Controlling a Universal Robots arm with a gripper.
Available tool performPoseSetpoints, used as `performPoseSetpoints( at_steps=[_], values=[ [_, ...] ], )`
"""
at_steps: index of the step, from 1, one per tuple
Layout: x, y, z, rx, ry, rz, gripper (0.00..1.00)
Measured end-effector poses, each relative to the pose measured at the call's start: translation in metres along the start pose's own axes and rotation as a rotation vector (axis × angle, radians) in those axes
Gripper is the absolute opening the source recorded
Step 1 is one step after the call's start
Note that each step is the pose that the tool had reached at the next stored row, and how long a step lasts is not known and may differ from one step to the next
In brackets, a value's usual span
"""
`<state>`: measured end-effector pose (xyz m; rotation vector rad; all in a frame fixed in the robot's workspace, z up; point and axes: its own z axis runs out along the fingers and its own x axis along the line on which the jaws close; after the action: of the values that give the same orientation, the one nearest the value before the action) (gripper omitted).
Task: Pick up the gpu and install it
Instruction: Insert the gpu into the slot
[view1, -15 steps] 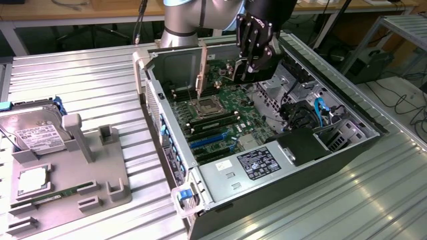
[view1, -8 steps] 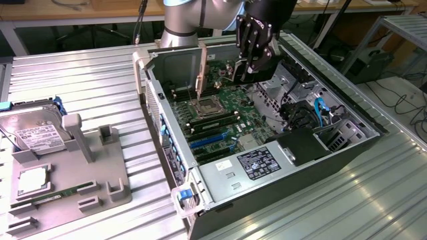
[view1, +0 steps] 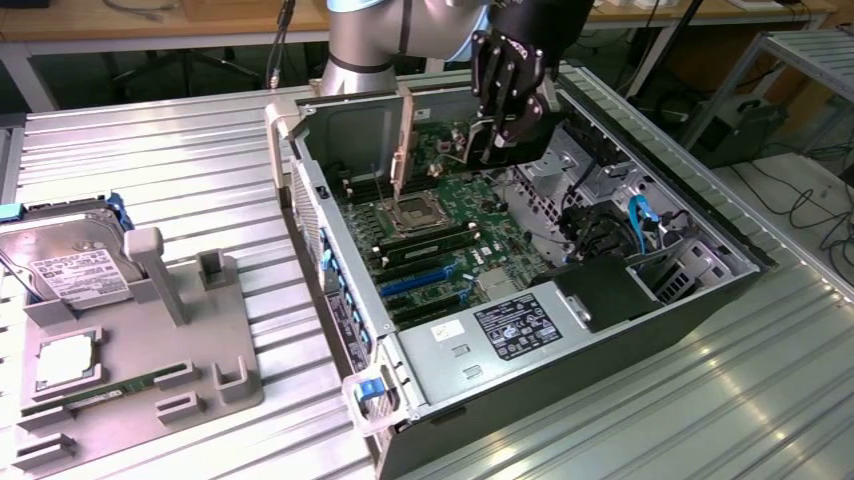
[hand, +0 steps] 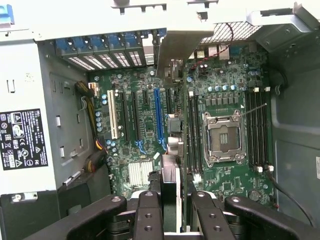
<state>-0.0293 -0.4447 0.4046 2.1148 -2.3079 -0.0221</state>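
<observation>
My gripper hangs over the open computer case, shut on the gpu, which shows as a dark block below the fingers. In the wrist view the gpu runs edge-on away from the gripper. A black finger presses each side of the card, and its silver end bracket reaches toward the case's rear slots. The card is held above the motherboard, lined up close beside the long blue slot and apart from it.
The case lies on its side on a ribbed metal table. Inside are the processor socket, memory slots, a labelled power supply and cables. A grey fixture at the exterior view's left holds a hard drive and a memory stick.
</observation>
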Motion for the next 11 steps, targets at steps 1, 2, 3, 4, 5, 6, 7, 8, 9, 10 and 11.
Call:
performPoseSetpoints(
  at_steps=[1,2,3,4,5,6,7,8,9,10,11],
  values=[
    [0.0000,0.0002,0.0001,0.0000,0.0002,-0.005,0.28],
    [0.0001,0.0005,0.0002,-0.0001,0.0003,-0.010,0.28],
    [0.0001,0.0008,0.0003,0.0000,0.0002,-0.015,0.28],
    [0.0002,0.0010,0.0004,0.0000,0.0003,-0.021,0.28],
    [0.0002,0.0011,0.0005,0.0000,0.0004,-0.026,0.28],
    [0.0002,0.0011,0.0005,0.0000,0.0005,-0.031,0.28],
    [0.0002,0.0011,0.0006,0.0000,0.0006,-0.033,0.28],
    [0.0002,0.0011,0.0007,0.0000,0.0005,-0.033,0.28],
    [0.0002,0.0011,0.0010,0.0000,0.0004,-0.033,0.28],
    [0.0002,0.0011,0.0013,0.0000,-0.0001,-0.033,0.28],
    [0.0002,0.0011,0.0014,-0.0001,-0.0001,-0.033,0.28]
  ],
)
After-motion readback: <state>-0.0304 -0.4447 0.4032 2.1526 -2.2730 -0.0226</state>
